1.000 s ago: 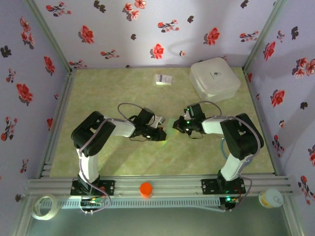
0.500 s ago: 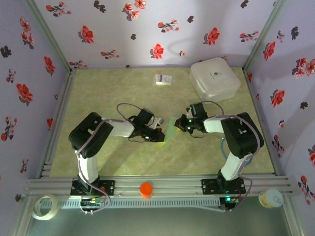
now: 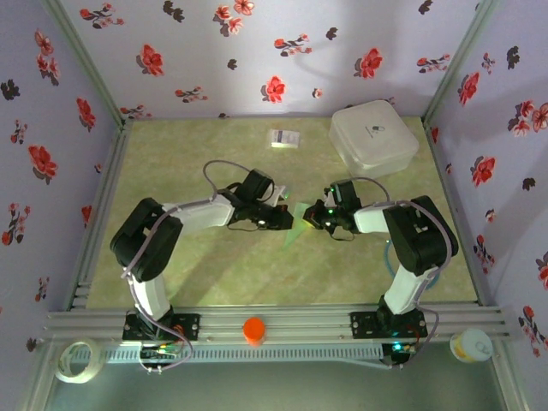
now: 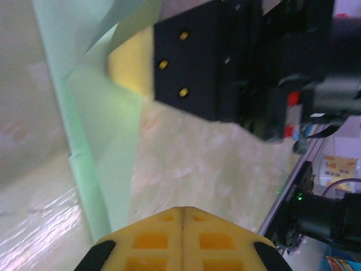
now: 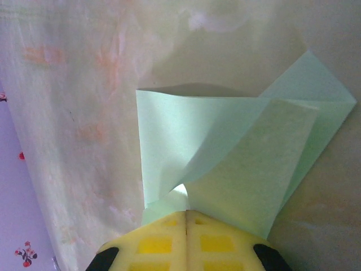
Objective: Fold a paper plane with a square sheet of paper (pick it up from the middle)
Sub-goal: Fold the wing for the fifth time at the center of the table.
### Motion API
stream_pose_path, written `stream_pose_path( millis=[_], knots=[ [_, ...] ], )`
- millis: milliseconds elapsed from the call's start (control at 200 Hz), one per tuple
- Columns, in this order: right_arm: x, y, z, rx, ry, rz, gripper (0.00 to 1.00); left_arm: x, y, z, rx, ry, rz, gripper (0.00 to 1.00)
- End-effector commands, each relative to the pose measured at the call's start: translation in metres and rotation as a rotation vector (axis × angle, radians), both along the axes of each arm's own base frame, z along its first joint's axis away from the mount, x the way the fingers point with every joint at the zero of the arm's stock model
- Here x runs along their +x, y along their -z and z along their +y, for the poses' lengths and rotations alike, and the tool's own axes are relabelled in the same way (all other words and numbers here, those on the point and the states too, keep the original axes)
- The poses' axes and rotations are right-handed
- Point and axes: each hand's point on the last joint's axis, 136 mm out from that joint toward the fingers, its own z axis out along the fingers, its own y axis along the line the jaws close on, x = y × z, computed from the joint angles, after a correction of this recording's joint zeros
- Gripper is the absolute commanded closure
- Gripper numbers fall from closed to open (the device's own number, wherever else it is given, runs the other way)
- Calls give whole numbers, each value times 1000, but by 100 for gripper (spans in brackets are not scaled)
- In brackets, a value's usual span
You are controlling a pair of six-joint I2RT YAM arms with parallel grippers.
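Three floral walls [image 3: 257, 51] ring the marbled tabletop [image 3: 188, 163] beneath folded paper [image 5: 225, 130].

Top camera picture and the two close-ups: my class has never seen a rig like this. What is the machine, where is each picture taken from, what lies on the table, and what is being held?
The machine is a pair of robot arms bolted at the near edge of a table. Each arm ends in a two-fingered hand. The wide picture looks down from above and behind the arms. The two close-ups come from a camera on each wrist, and the yellow pads at the bottom of each are that arm's own fingers. At the far side of the table lie a white rounded box and a small white printed card. In the middle, the right hand is shut on a partly folded sheet of pale green paper, and the left hand is shut, empty, above it.
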Motion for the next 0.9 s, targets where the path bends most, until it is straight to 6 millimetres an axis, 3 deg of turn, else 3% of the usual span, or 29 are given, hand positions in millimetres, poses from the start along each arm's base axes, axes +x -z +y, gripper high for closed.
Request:
stream_pose_path(
  millis=[0, 365, 630, 895],
  knots=[
    [-16, 22, -4, -30, 3, 76, 96, -8, 21, -6, 26, 21, 87, 100],
    [-16, 20, -3, -24, 3, 74, 96, -3, 42, -18, 42, 31, 111, 99],
    [-17, 17, -3, -22, 2, 70, 96, 7, 38, -24, 27, 18, 70, 94],
    [-15, 16, -1, -20, 0, 65, 96, 4, 74, -11, 134, -11, 118, 94]
  ],
)
